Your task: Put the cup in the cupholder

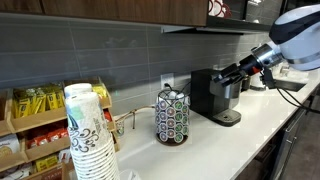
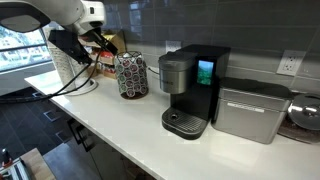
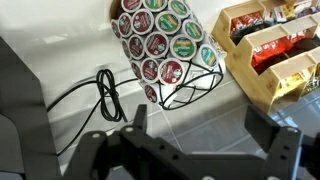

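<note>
The cupholder [image 1: 172, 117] is an upright dark wire carousel lined with rows of small round pods. It stands on the white counter and shows in both exterior views [image 2: 131, 74] and at the top of the wrist view [image 3: 165, 40]. My gripper [image 3: 200, 125] is open and empty, hovering high over bare counter, with the carousel's wire top nearest the fingers. In the exterior views it hangs above the counter [image 1: 224, 74] [image 2: 72, 48]. No loose cup is in view; the only pods I see sit in the carousel.
A black coffee machine [image 2: 190, 85] stands beside the carousel, with a silver appliance [image 2: 250, 110] further along. A wooden rack of tea boxes [image 3: 270, 45] flanks the carousel's other side. A tall stack of paper cups [image 1: 88, 135] is near the camera. A black cable [image 3: 100, 95] lies on the counter.
</note>
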Motion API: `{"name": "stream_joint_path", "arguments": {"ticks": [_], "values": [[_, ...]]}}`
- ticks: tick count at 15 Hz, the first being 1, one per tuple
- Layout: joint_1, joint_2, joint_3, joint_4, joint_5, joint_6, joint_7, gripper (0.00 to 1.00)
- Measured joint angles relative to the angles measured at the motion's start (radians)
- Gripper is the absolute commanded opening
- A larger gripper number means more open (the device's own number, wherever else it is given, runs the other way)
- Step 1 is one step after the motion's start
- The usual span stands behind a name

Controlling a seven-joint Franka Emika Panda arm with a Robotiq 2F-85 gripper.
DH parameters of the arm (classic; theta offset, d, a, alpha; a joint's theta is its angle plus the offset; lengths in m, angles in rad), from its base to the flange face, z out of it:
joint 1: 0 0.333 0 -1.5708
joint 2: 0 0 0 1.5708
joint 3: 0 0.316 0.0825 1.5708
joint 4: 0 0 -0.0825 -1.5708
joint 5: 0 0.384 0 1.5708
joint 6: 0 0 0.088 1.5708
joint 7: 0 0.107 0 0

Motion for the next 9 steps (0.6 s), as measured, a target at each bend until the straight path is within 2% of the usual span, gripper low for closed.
{"name": "stream_joint_path", "arguments": {"ticks": [4,9], "values": [[0.018,-0.058,-0.044,0.000,-0.105,-0.032,0.066,1.00],[0.052,-0.063,-0.071,0.001,-0.123,-0.026,0.074,1.00]]}}
